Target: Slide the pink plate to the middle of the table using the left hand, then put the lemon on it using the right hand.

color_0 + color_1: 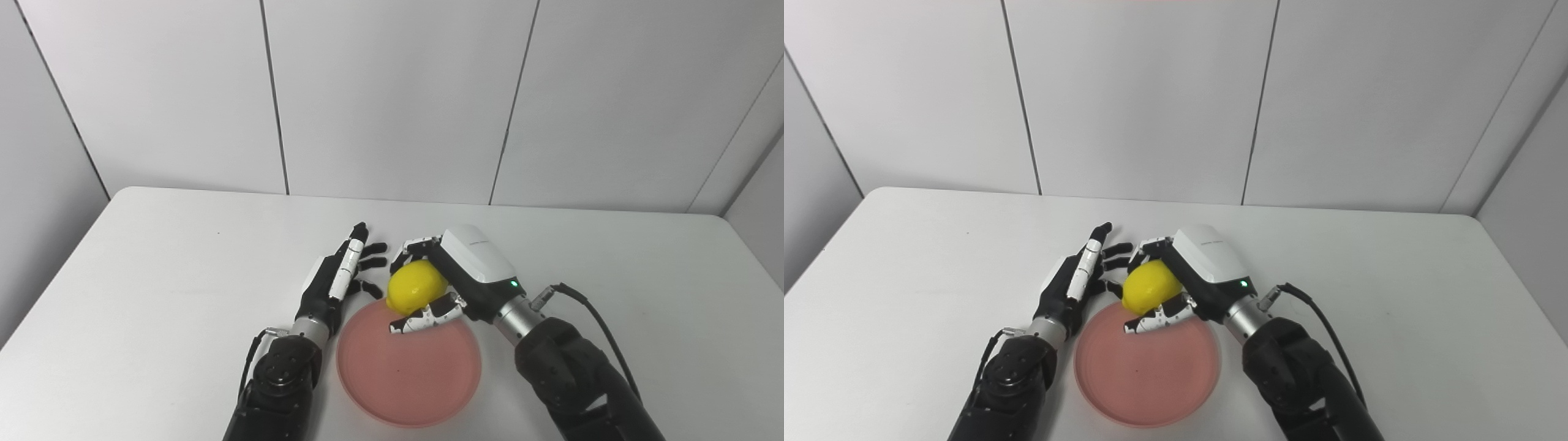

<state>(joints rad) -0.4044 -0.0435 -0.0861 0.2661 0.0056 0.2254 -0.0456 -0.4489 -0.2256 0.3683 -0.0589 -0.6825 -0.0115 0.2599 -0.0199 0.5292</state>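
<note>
A pink plate (409,380) lies flat on the white table (153,294) near its front edge, about mid-width. My right hand (456,275) is shut on a yellow lemon (416,286) and holds it over the plate's far rim, thumb on its near side. The lemon (1150,286) also shows in the right eye view. My left hand (337,278) is open and empty, fingers stretched out, just left of the lemon and beside the plate's far left rim. I cannot tell whether it touches the plate.
A white panelled wall (392,98) stands behind the table's far edge. Bare table surface lies to the left, the right and behind both hands. A black cable (603,324) loops from my right wrist.
</note>
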